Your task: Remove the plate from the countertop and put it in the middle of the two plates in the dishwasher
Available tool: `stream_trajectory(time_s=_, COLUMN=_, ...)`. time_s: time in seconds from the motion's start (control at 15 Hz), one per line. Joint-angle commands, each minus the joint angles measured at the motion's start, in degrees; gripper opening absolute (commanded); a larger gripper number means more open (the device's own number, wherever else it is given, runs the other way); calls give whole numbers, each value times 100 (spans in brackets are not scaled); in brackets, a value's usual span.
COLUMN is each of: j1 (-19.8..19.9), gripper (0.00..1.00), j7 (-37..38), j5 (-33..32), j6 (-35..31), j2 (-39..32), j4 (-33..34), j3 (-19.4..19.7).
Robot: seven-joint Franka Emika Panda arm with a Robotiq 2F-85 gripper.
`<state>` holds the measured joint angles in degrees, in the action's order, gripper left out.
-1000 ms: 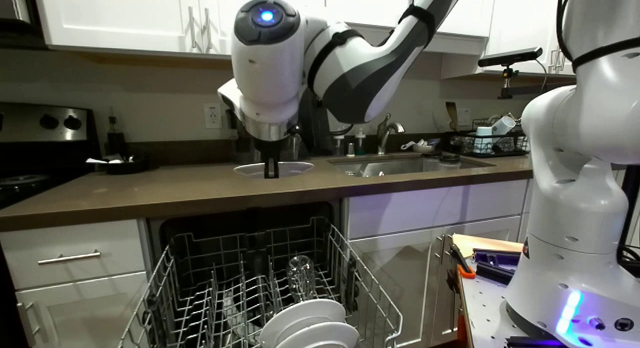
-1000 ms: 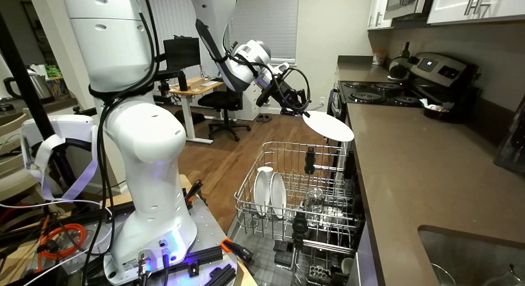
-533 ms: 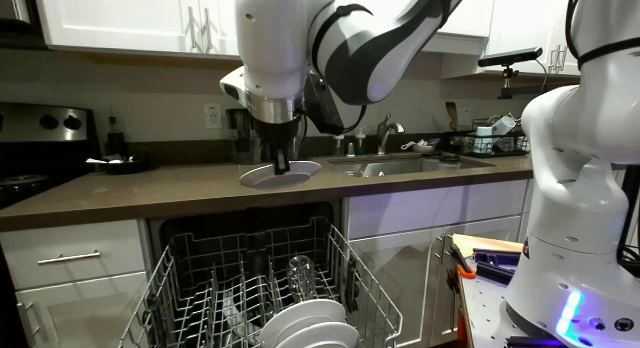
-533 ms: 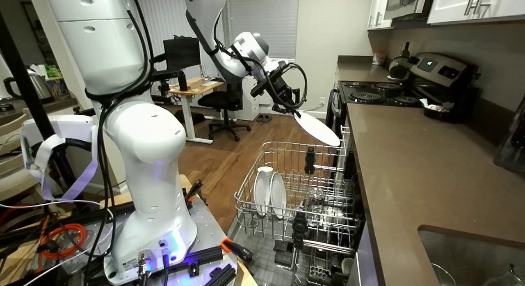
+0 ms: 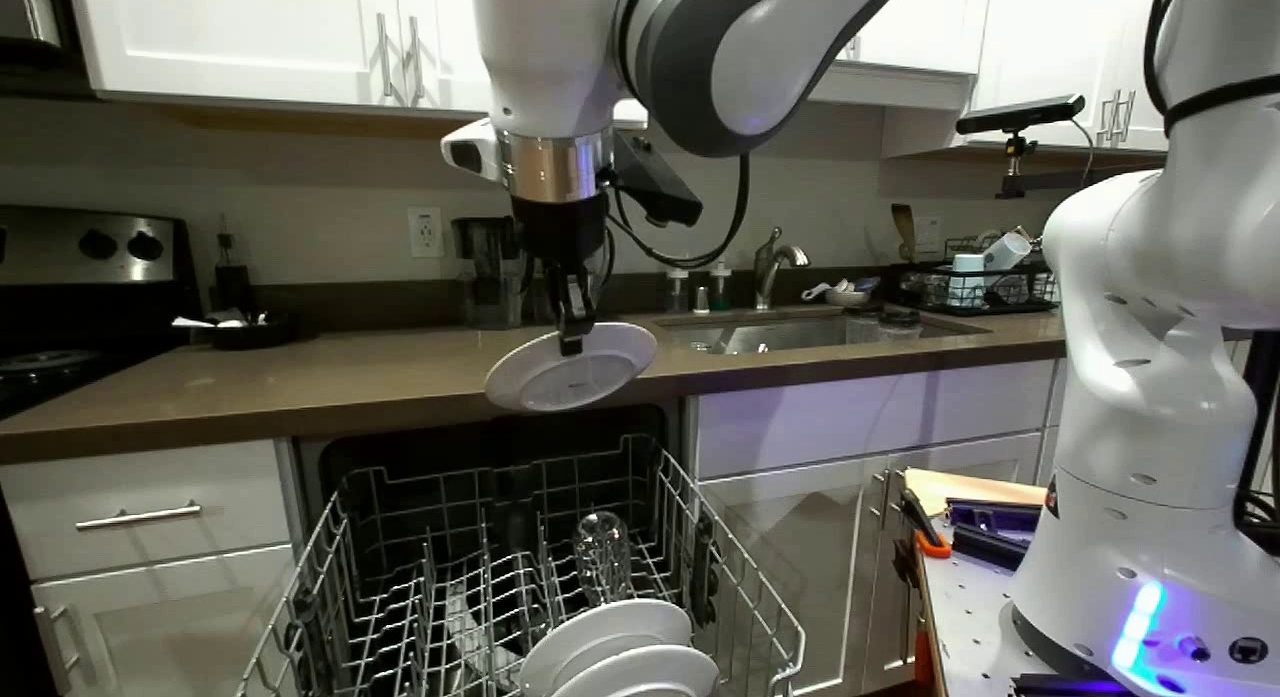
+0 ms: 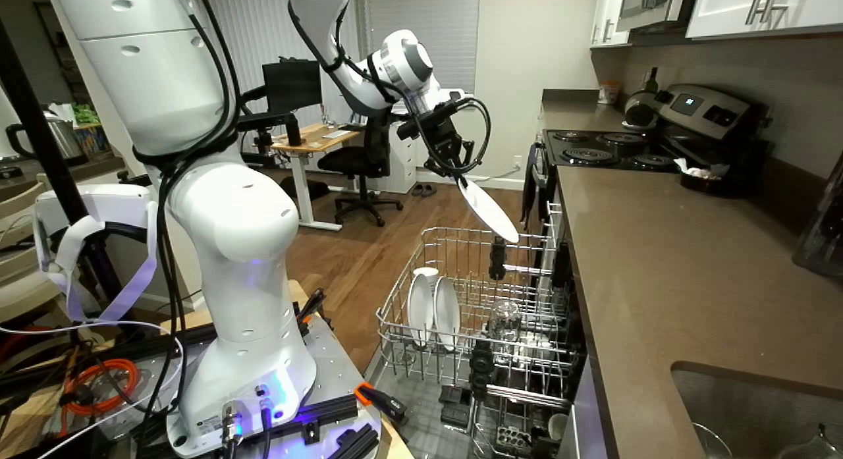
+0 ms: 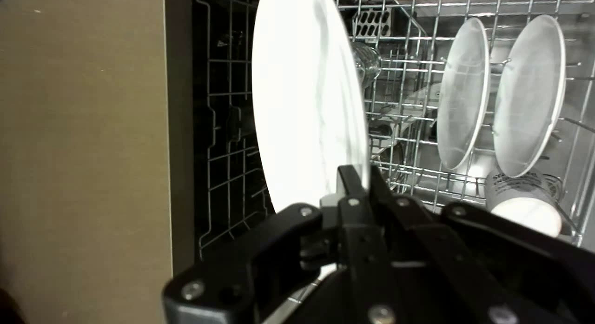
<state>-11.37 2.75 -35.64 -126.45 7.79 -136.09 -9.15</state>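
Since the earlier frames the white dinner plate point(image 6: 489, 210) tips to a steeper slant in an exterior view, its free edge dropping. Left to right in the wrist view lie the dark brown countertop point(image 7: 83, 152), the dishwasher rack point(image 7: 230, 61), the dinner plate above it, a clear drinking glass point(image 7: 366, 66), then the pair of white plates point(image 7: 464, 91) standing on edge with a gap between, and a printed cup point(image 7: 524, 197) near them. The step in hand looks like carrying the dinner plate to that gap. To do it well, turn it until it stands as upright as the pair, bring it squarely over the gap before lowering, go down slowly so that its lower edge clears both rims, and release only once the rack bears its weight. The Robotiq gripper point(image 7: 361, 177) is narrow, pinching the dinner plate by its rim; glare washes out that spot, so how deep the grip goes is hard to judge. The plate hangs below and beyond the gripper, slanting down toward the countertop side, apart from the countertop and over the rack.
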Motion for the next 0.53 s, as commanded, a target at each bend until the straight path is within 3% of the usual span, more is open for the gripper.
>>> stream_trajectory(time_s=0.0, j1=45, gripper=5, j7=-655, j5=639, j6=55, j2=262, j4=-3, j3=20)
stream_trajectory(time_s=0.33, j1=43, gripper=5, j7=-1091, j5=1473, j6=79, j2=135, j4=104, j3=49)
stream_trajectory(time_s=0.47, j1=104, gripper=5, j7=-857, j5=1327, j6=-5, j2=52, j4=128, j3=16)
